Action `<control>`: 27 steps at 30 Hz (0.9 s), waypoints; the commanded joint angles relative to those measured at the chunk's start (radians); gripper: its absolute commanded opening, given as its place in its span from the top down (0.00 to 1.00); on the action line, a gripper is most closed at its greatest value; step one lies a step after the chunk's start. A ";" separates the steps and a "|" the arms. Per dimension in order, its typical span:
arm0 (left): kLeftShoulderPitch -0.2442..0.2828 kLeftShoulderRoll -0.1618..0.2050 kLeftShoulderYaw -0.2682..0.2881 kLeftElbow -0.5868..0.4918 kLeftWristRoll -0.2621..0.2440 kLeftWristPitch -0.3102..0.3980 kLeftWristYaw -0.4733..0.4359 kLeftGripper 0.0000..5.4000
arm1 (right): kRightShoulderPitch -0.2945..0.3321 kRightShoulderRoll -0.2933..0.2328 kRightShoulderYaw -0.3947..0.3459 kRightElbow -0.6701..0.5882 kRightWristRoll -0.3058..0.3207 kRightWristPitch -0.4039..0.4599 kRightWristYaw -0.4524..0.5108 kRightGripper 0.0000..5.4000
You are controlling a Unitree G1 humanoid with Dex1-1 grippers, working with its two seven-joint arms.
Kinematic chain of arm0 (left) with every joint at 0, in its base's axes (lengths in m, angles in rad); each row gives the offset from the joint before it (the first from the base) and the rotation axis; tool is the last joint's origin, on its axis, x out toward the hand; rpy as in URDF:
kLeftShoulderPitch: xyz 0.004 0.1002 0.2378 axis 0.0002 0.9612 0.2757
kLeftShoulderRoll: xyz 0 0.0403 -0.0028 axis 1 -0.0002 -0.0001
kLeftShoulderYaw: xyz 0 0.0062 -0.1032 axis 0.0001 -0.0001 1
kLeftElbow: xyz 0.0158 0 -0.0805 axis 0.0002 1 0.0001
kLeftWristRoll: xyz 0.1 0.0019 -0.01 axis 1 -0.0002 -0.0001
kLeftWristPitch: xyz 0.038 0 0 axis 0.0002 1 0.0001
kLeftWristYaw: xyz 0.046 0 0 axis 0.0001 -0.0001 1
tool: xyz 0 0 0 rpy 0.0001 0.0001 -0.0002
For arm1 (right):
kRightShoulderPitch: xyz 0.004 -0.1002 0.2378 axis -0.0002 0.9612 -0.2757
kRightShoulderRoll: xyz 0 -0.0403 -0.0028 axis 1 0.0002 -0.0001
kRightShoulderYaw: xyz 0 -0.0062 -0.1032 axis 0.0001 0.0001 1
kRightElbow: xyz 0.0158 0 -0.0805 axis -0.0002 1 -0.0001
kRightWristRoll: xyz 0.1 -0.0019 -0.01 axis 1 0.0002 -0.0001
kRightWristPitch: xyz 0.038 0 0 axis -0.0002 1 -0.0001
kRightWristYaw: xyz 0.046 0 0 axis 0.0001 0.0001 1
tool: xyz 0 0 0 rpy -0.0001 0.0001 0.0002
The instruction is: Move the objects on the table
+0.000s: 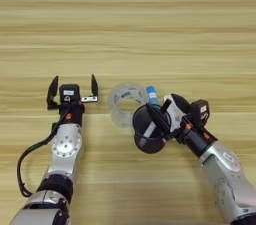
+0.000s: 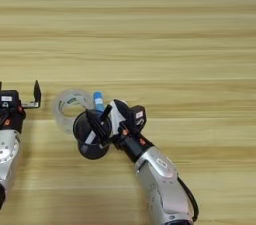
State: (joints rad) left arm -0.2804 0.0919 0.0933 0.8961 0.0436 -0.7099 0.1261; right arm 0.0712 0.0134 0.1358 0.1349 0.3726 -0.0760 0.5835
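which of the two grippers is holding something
Neither: the right gripper's black fingers are open at the rim of the dark see-through cup, beside the clear tape roll. The left gripper is open and holds nothing.

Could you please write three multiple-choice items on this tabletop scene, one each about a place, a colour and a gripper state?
1. Where is the clear tape roll?
A. between the two grippers
B. at the table's far edge
C. inside the cup

2. What colour is the tube beside the tape roll?
A. red
B. blue
C. yellow

3. How is the left gripper?
A. shut on the tape roll
B. shut on a marker
C. open, holding nothing

Answers: 1 A, it lies between the left gripper and the right gripper; 2 B, the tube is blue; 3 C, its fingers stand apart, empty.
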 commanded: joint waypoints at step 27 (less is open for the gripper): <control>0.010 -0.002 -0.006 -0.006 0.013 0.017 0.005 0.00 | 0.017 -0.001 0.013 0.003 -0.004 0.002 0.033 0.59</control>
State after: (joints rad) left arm -0.2790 0.0919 0.0931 0.8943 0.0444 -0.7096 0.1263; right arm 0.0864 0.0128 0.1463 0.1357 0.3721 -0.0743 0.6089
